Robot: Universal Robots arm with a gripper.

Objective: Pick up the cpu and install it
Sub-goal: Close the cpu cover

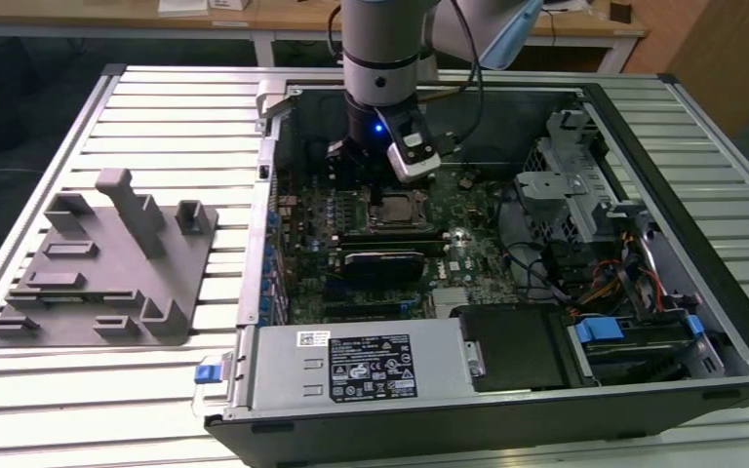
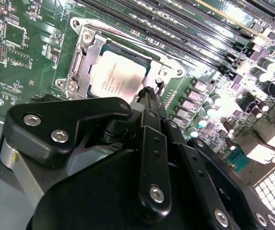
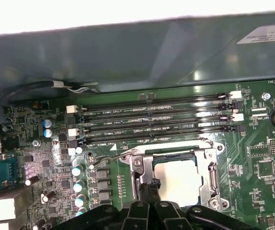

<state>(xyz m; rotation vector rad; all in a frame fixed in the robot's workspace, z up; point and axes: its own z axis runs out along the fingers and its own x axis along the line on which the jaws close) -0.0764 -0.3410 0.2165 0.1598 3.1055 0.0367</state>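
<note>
Cpu, silvery-white square in socket

- cpu: matt, silvery metal top.
- socket frame: bright, polished metal.
- motherboard: glossy green board.
- gripper: matt black links, shiny screw heads.
- fixture: matt grey plastic.
- table: ribbed pale metal.

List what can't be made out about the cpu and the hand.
- First wrist view: the side of the cpu nearest the hand is covered by the hand, so contact between them is unclear.
- Second wrist view: the hand hides the near side of the socket frame.
- Exterior view: the cpu is too small to tell whether it is fully seated.
</note>
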